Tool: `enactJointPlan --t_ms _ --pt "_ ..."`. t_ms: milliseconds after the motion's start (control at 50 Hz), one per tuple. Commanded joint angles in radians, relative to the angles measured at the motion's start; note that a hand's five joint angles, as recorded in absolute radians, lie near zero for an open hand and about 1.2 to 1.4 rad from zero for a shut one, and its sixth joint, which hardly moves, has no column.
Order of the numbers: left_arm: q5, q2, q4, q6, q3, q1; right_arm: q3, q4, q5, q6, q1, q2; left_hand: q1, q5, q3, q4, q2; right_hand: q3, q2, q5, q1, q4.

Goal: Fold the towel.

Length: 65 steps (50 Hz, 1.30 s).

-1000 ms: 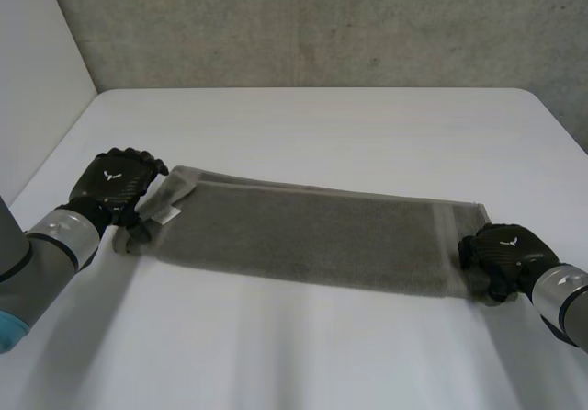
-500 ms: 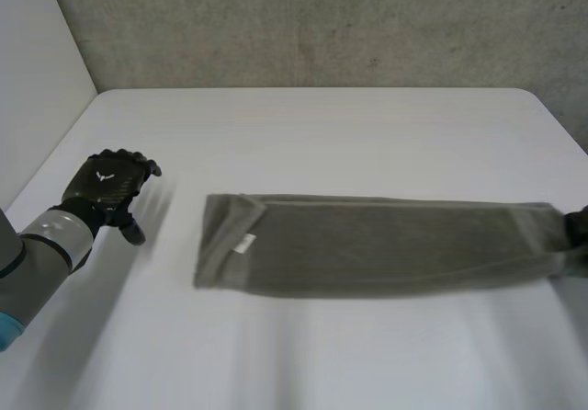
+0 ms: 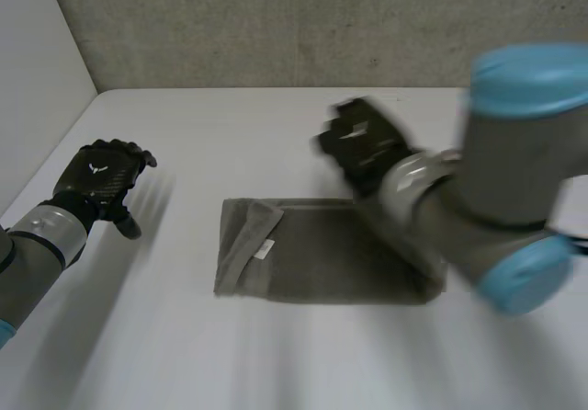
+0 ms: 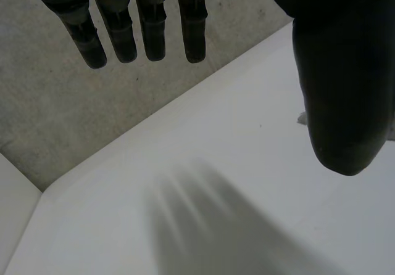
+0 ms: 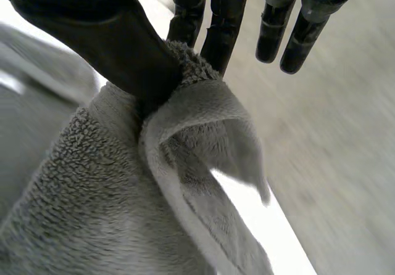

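Black left hand [image 3: 99, 178] (white emblem); grey arms [image 3: 37, 244], light-blue caps [image 3: 528, 79].

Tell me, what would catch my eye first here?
The big right arm looms over the middle of the white table. Its right hand pinches one end of the grey towel, lifted above the rest. The left hand hovers open at the table's left side, apart from the towel.

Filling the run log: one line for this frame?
left hand: open, off towel | right hand: pinching towel edge, raised | towel: one end lifted, rest on table
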Motion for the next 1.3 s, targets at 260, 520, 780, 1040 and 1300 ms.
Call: enactJointPlan --t_ms 260,520,780,1040,1300 --pt "-0.005 0.03 -0.007 -0.009 0.004 -0.053 -0.115 -0.127 0.086 -0.018 0.299 0.271 -0.103 -0.027 -0.058 -0.066 -0.062 -0.053 -1.13 -1.163 -1.148 -0.076" --pt "-0.022 0.032 -0.01 -0.07 0.091 -0.246 0.25 -0.23 0.085 0.125 0.106 -0.094 -0.106 -0.03 -0.058 -0.066 -0.064 -0.053 -1.13 -1.163 -1.148 -0.076" --pt "-0.08 -0.019 -0.004 -0.11 0.119 -0.394 0.635 -0.248 -0.068 0.238 -0.17 -0.23 -0.08 -0.004 -0.058 -0.066 -0.038 -0.053 -1.053 -1.086 -1.071 -0.076" --pt "-0.109 -0.157 -0.001 -0.107 0.079 -0.399 0.773 -0.389 -0.182 0.327 -0.292 -0.173 -0.006 0.07 -0.058 -0.066 0.035 -0.053 -0.806 -0.839 -0.823 -0.076" --pt "-0.224 -0.181 0.008 -0.104 -0.007 -0.396 0.796 -0.461 -0.192 0.323 -0.339 -0.13 -0.003 0.072 -0.058 -0.066 0.038 -0.053 -0.448 -0.481 -0.465 -0.076"
